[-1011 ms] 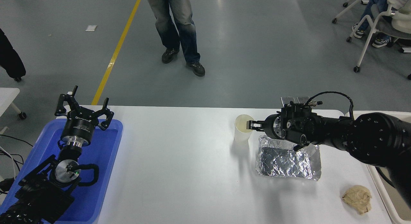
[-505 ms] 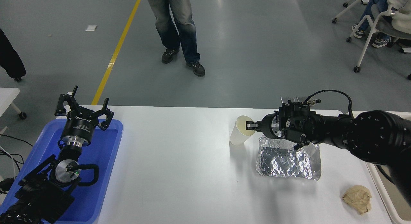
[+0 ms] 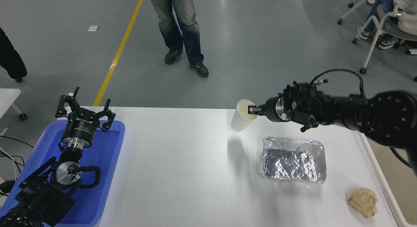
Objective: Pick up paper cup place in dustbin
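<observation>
Lifted since a second ago, the paper cup [image 3: 241,118] now hangs clear of the white table [image 3: 182,168], tilted with its base toward the left, and its shadow falls on the tabletop below. One second back it stood upright on the table beside the foil tray. The right gripper [image 3: 253,110] pinches the cup's rim, one finger inside the cream mouth, and the right arm reaches in from the right edge, higher than before. A crumpled foil tray [image 3: 293,159] lies on the table below the arm, now fully uncovered. A crumpled tan paper wad [image 3: 363,201] sits near the table's lower right corner. At the right edge, a strip of the cream dustbin [image 3: 391,181] shows. The left gripper [image 3: 84,110] is parked at lower left, fingers spread, above a blue tub [image 3: 107,175]. A person's legs [image 3: 182,31] stand on the grey floor beyond the table.
</observation>
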Available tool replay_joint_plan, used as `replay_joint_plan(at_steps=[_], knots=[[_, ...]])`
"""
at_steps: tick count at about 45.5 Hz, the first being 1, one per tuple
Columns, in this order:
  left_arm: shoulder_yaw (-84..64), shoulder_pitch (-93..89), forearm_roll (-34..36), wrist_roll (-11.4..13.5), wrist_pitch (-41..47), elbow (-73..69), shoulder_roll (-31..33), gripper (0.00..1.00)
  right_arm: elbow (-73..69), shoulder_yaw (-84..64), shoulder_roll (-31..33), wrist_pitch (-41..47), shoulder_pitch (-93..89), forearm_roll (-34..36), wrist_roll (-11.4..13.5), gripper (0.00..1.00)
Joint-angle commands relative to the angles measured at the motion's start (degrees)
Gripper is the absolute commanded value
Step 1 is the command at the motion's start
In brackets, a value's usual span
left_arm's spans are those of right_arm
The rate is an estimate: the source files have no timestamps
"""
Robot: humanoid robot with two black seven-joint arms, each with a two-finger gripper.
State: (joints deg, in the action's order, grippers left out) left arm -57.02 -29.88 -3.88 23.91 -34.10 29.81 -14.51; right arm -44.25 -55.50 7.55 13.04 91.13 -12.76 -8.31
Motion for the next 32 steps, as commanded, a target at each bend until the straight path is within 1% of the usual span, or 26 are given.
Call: replay_joint_plan(at_steps=[1,13,32], knots=[[0.0,0.0,-0.1,0.0,0.0,0.1,0.0,1.0,-7.7,-0.3,10.1,8.6,15.2,-0.2,0.1,0.0],[0.0,0.0,0.0,0.0,0.0,0.0,0.0,1.0,-12.3,-0.5,16.6,14.2,25.7,-3.6,0.5,0.0],[0.0,0.0,-0.1,0.0,0.0,0.0,0.0,1.0,-13.9,-1.8,20.2,20.4,34.6,-3.9,0.6,0.0]])
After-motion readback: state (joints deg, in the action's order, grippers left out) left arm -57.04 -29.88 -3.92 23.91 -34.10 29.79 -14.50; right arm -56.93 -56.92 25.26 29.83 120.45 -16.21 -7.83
